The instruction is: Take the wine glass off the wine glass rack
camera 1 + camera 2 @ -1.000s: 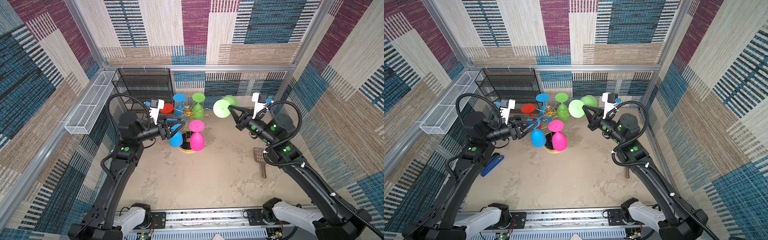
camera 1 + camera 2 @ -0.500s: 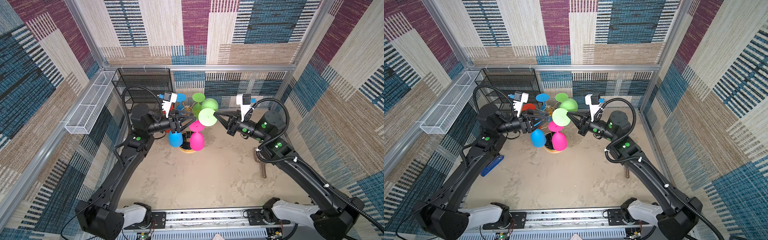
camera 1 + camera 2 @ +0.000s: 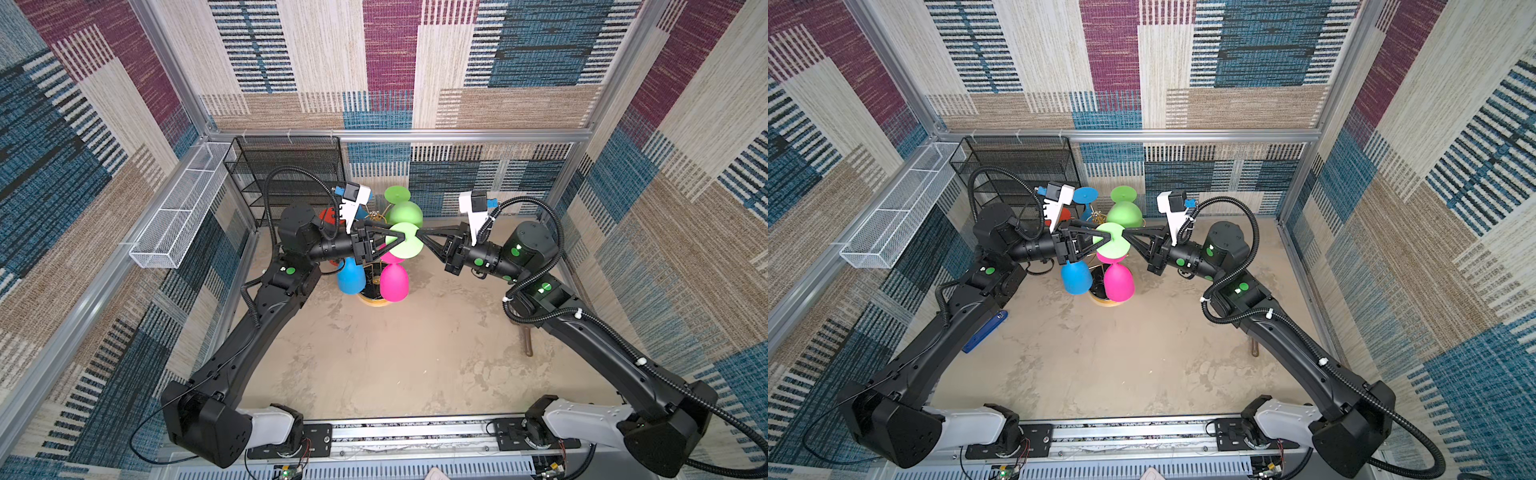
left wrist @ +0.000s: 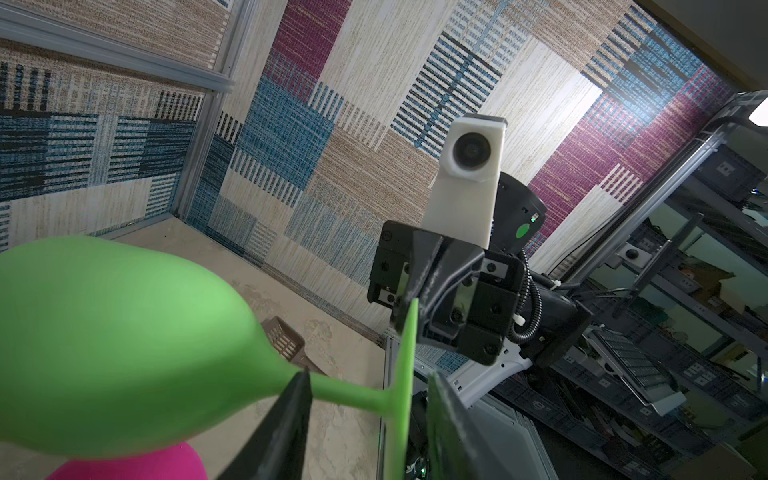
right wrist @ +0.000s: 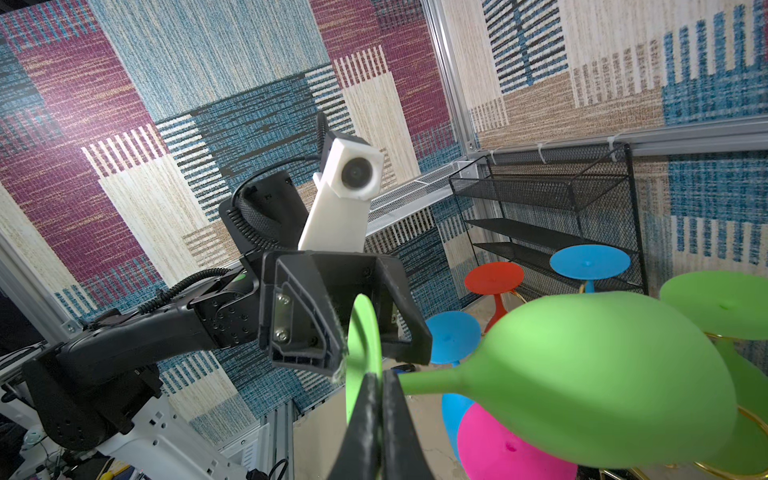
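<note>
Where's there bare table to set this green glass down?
Widest bare patch: the table in front of the rack, bordered by the left arm, right arm and front rail. Crowded: around the rack, with the blue glass, pink glass, left gripper and right gripper at the green glass; a brown scoop under the right arm.

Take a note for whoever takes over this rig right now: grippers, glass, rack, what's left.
Right gripper: fingers shut on the foot rim of the matte light green wine glass, held sideways in the air.
Left gripper: fingers open either side of that foot, not gripping.
Gold wire wine glass rack: beneath it, five other coloured glasses hanging.
Done: green glass off the rack.
Left: likely pass it to the left, then set down.
</note>
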Motion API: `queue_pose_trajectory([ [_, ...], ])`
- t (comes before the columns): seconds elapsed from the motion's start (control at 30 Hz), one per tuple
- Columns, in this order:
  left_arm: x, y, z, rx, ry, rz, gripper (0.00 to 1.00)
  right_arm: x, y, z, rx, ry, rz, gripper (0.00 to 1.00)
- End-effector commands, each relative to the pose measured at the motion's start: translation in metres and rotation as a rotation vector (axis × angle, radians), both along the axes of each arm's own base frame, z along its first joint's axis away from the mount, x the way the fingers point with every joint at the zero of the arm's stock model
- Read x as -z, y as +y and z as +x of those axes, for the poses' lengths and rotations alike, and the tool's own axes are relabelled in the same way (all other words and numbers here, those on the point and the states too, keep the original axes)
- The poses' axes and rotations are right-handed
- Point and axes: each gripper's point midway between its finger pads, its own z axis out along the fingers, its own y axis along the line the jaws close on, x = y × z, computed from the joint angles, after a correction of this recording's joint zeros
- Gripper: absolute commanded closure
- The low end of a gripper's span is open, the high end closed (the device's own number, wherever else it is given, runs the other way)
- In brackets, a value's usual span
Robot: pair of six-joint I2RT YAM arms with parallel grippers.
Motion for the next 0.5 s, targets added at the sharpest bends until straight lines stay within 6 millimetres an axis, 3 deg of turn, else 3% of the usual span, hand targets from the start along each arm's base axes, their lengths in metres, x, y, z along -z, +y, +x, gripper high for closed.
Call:
queue_pose_trajectory([
  [0.0,-0.008,-0.003,-0.005,0.026,-0.035,-0.013,0.59,-0.016,-0.001,0.0,0.008,-0.045,0.042,1.0],
  [0.17,-0.007,-0.007,-0.009,0.049,-0.031,-0.012,0.73,-0.014,0.003,0.004,0.007,-0.041,0.038,1.0],
  [0.37,-0.014,-0.008,-0.01,0.061,-0.035,-0.043,1.0,-0.012,0.003,0.007,0.019,-0.037,0.032,1.0],
  [0.4,-0.016,-0.009,-0.01,0.066,-0.033,-0.052,1.0,-0.013,0.002,0.007,0.027,-0.038,0.032,1.0],
  [0.47,-0.021,-0.008,-0.011,0.079,-0.033,-0.078,1.0,-0.012,-0.001,0.008,0.045,-0.039,0.027,0.91],
])
